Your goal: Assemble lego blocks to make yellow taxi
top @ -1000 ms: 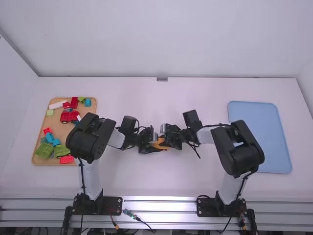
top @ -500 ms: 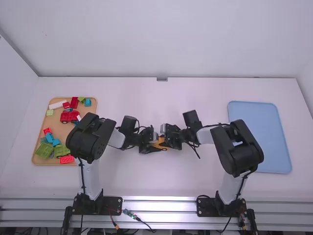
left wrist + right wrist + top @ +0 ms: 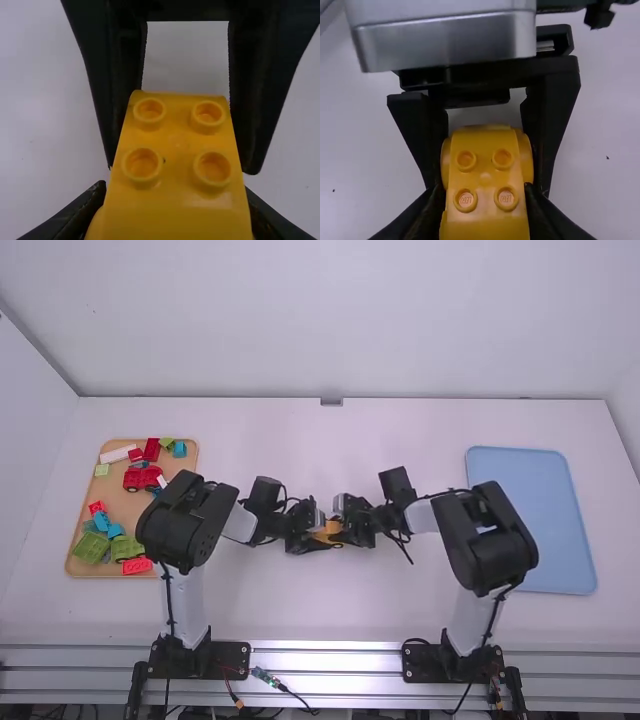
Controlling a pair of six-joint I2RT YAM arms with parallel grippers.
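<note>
Low over the middle of the table, my left gripper [image 3: 316, 532] and my right gripper [image 3: 345, 532] meet from opposite sides at a yellow taxi piece [image 3: 328, 528]. In the left wrist view the studded yellow piece [image 3: 175, 145] fills the space between the fingers of my left gripper [image 3: 175, 212], which is shut on it; the other arm's black fingers flank its far part. The right wrist view has my right gripper [image 3: 485, 205] opening around the near part of the yellow piece [image 3: 485, 172], with rounded sides at its far end between the left arm's fingers.
A wooden tray [image 3: 120, 502] at the left holds red, green, blue and white blocks, including a red vehicle [image 3: 143, 477]. A pale blue tray [image 3: 530, 520] lies at the right, partly behind the right arm's elbow.
My right gripper has shifted slightly to the right, so a bit more of the yellow piece shows between the grippers. The left arm has hardly moved.
</note>
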